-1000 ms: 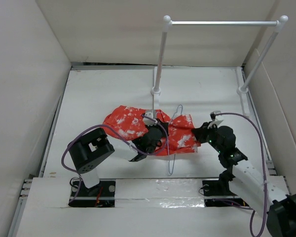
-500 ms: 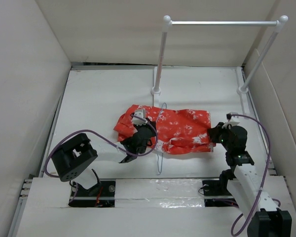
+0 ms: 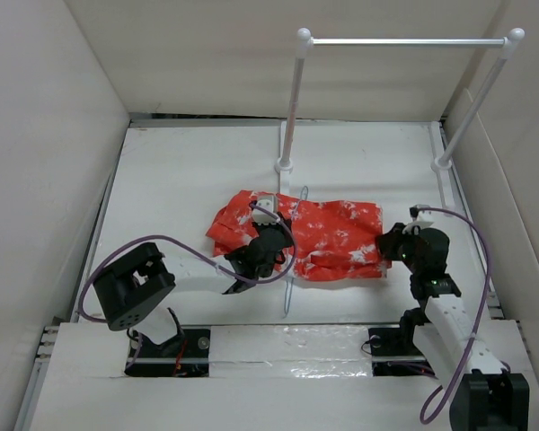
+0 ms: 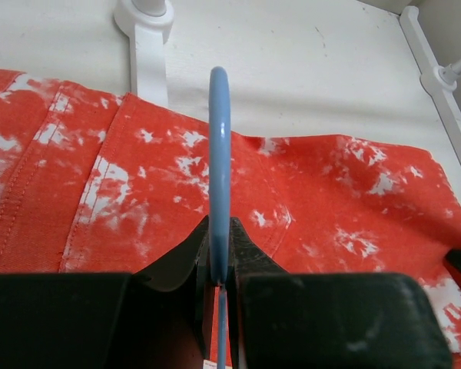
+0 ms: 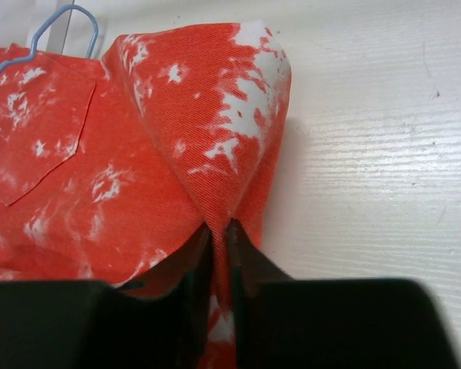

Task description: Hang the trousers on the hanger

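On the white desk, my left fingers are pressed together on the thin blue-grey wire of the hanger. Seen from my left wrist, the wire stands edge-on and rises straight up out of the grip above the cloth. From above, the hanger lies near-to-far across the left half of the trousers. Its far end points toward the foot of the rail stand, and its other end reaches past the cloth toward the near edge. I cannot tell whether any cloth passes through the hanger's triangle.

The trousers lie crumpled in a band across the middle of the desk, red-orange with white blotches, stretched between my two arms. Stitched seams show on the left, a pocket outline further along.

At the right end, my right fingers are clamped on a pinched fold of the trousers, and the cloth rises from the grip into a peaked ridge. Bare desk lies just to its right. Behind, the rail stand's two white posts carry a metal crossbar, well apart from the trousers.
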Action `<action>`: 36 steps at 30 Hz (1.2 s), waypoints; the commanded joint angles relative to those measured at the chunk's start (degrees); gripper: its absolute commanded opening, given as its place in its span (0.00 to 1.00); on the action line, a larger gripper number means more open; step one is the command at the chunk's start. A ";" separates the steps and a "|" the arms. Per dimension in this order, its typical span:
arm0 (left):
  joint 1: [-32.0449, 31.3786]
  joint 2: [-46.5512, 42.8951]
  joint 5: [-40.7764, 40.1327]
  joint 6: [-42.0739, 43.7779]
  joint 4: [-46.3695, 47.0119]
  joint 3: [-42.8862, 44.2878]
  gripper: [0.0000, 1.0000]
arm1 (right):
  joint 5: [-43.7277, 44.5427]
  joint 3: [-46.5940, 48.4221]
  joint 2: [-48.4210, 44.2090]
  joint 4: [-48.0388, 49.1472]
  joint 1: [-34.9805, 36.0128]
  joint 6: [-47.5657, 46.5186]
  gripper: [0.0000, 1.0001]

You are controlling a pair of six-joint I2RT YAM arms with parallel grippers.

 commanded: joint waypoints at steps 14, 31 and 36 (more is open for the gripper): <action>-0.40 -14.52 2.29 3.29 -4.63 9.62 0.00 | -0.01 15.10 -4.91 0.96 18.17 4.27 0.85; -0.40 -13.90 4.04 3.38 -7.27 14.46 0.00 | 17.60 19.76 16.89 19.89 51.69 12.98 0.54; -0.40 -13.02 4.66 3.91 -8.85 16.57 0.00 | 15.66 19.33 22.25 24.02 52.22 15.62 0.44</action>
